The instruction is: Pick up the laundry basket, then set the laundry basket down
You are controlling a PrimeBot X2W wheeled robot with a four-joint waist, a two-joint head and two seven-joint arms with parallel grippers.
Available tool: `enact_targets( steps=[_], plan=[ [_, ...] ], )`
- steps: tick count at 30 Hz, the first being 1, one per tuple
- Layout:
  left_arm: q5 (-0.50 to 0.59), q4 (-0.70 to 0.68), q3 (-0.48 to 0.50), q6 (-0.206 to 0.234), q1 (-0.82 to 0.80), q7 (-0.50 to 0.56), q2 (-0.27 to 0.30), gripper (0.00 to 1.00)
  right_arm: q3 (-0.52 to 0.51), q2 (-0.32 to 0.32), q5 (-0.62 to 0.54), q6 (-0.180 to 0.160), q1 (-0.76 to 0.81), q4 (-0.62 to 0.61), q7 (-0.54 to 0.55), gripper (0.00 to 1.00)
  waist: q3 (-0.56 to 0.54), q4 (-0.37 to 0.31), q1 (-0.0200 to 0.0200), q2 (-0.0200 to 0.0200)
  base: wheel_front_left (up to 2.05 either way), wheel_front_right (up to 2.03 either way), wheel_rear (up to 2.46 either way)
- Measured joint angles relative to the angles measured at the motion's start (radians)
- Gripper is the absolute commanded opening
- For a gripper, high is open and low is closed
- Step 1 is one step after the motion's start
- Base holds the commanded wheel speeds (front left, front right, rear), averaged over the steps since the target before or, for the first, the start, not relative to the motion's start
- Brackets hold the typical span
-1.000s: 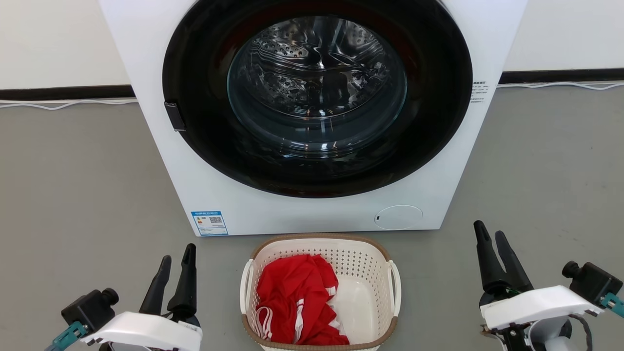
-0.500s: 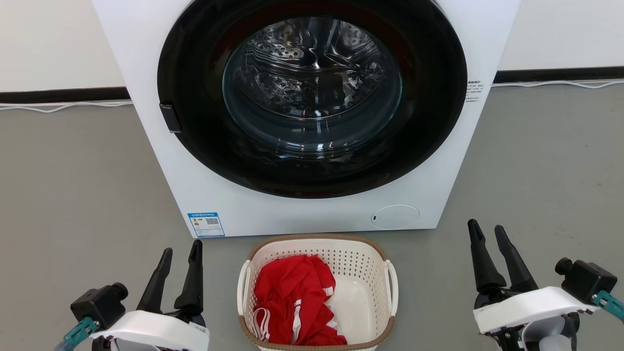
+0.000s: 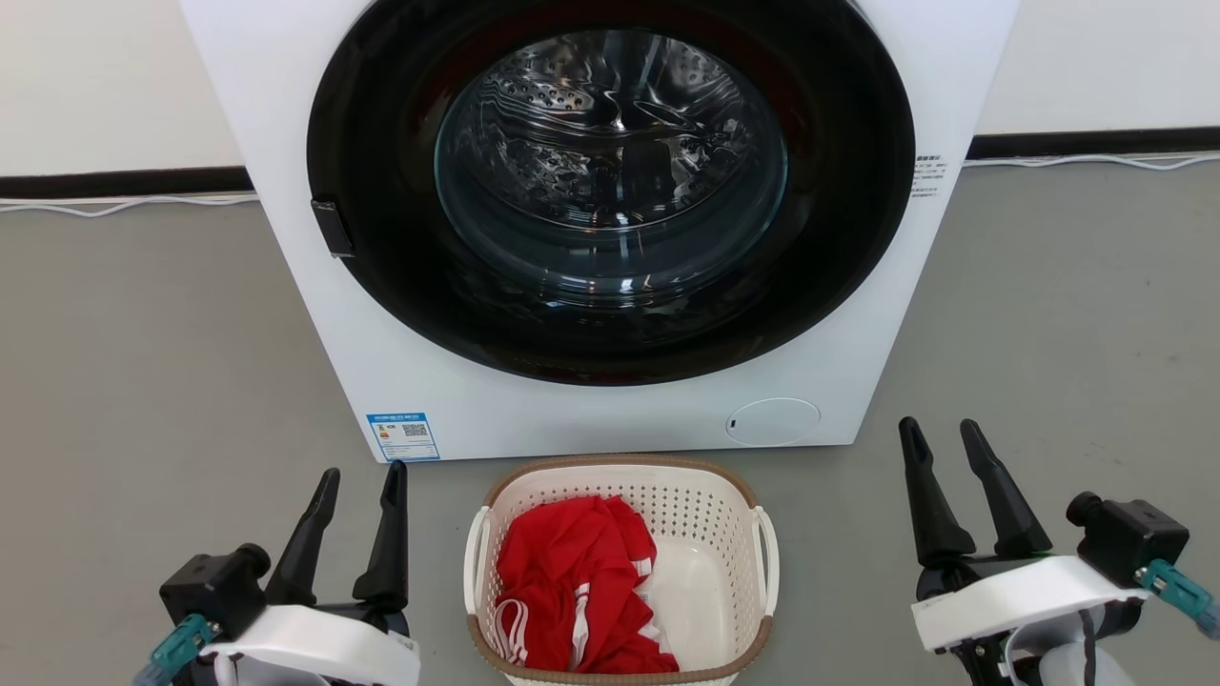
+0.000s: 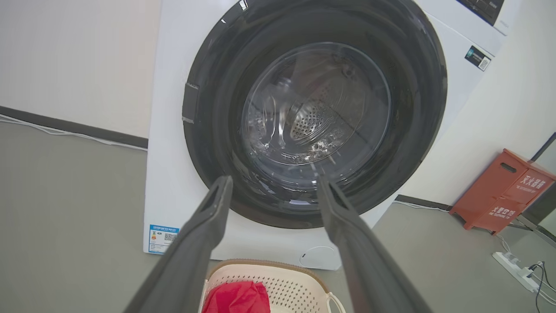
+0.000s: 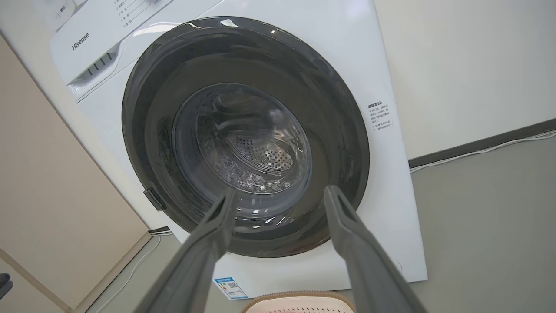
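The laundry basket (image 3: 710, 495), cream-white and perforated with a brown rim and white loop handles, stands on the floor at the bottom centre of the head view, red clothes (image 3: 572, 581) inside it. My left gripper (image 3: 362, 476) is open, to the basket's left and apart from it. To the basket's right, my right gripper (image 3: 941, 433) is open, also apart from it. The left wrist view has the basket (image 4: 299, 282) low between the open fingers (image 4: 204, 234). Only the basket rim (image 5: 299, 298) peeks in at the bottom of the right wrist view.
A white front-loading washing machine (image 3: 419, 381) with a dark round door stands right behind the basket. Grey floor spreads on both sides. A white cable (image 3: 124, 205) runs along the wall. An orange box (image 4: 504, 191) and a power strip (image 4: 514, 269) sit off to the machine's right.
Both grippers have stayed open and drifted slightly inward toward the basket. The head camera shifted a little. The basket has stayed on the floor.
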Motion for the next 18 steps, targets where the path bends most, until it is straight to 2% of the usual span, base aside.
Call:
enact_targets(
  steps=[18],
  plan=[
    [0.206,-0.026,-0.012,0.0,-0.004,-0.052,0.0,1.0,0.022,-0.015,-0.176,0.0,-0.004,-0.01,-0.054,1.0,0.001,-0.005,0.0,0.0,0.0,0.0,0.0]
  ],
)
